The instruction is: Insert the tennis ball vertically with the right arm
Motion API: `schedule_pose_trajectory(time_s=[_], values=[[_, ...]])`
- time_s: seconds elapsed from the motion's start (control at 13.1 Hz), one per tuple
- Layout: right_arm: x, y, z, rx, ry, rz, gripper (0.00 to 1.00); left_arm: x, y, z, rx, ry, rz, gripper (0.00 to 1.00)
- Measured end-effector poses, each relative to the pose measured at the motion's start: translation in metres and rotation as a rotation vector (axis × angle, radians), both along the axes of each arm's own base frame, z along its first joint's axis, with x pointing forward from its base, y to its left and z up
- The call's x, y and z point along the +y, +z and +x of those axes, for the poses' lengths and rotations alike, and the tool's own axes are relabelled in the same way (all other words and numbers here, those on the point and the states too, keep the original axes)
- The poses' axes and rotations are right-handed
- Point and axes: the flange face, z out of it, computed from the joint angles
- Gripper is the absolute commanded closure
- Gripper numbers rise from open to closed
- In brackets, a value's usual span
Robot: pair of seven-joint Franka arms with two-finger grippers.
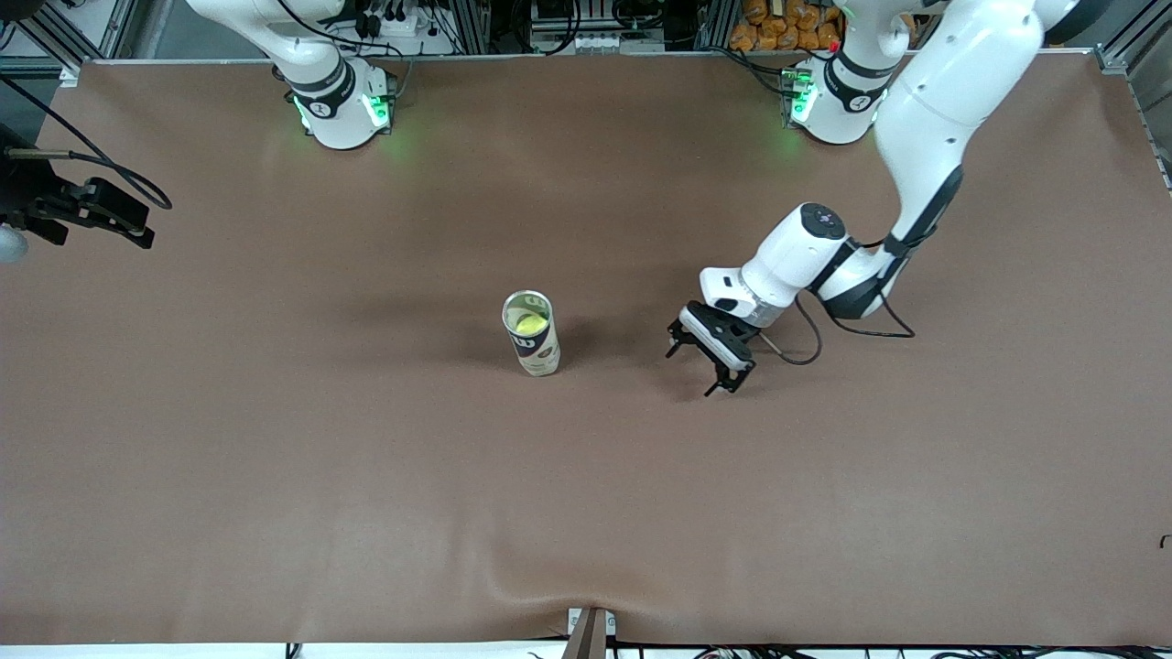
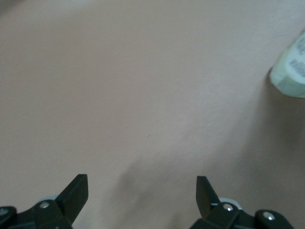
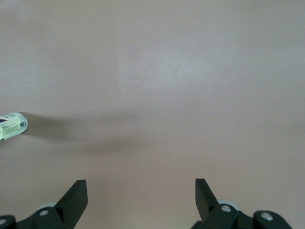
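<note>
Open brown table (image 1: 366, 476) is seen across the whole lower half of the front frame, nothing standing on it. At centre frame one obstacle is met: an upright can (image 1: 531, 332) with a tennis ball (image 1: 530, 323) inside. Just right of centre the left gripper (image 1: 710, 360) is held low, jaws spread. At the left edge the right gripper (image 1: 137, 229) is parked, open.

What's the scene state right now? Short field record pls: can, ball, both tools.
can: tennis ball can upright near the table's middle, top open
ball: yellow tennis ball inside the can
left tool: left tool open, empty, low over bare table beside the can, toward the left arm's end
right tool: right tool open, empty, over bare table, at the front view's left edge
</note>
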Motion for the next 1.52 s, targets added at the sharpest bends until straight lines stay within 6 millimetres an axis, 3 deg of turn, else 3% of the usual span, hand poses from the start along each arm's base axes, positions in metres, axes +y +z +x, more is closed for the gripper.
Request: schedule_pose_trajectory(time_s=[0.38, 0.61, 0.91, 1.22, 1.52], values=[[0.0, 0.0, 0.0, 0.0, 0.0, 0.0, 0.0, 0.053, 0.025, 0.037, 0.151, 0.111, 0.121, 0.0], [0.0, 0.0, 0.0, 0.0, 0.0, 0.001, 0.0, 0.078, 0.053, 0.064, 0.201, 0.16, 0.189, 0.0], [0.0, 0.0, 0.0, 0.0, 0.0, 0.001, 0.0, 0.132, 0.094, 0.081, 0.29, 0.22, 0.254, 0.0], [0.0, 0.0, 0.0, 0.0, 0.001, 0.002, 0.0, 0.156, 0.163, 0.109, 0.383, 0.289, 0.378, 0.0], [0.001, 0.0, 0.0, 0.0, 0.001, 0.003, 0.0, 0.201, 0.223, 0.131, 0.446, 0.397, 0.435, 0.0]])
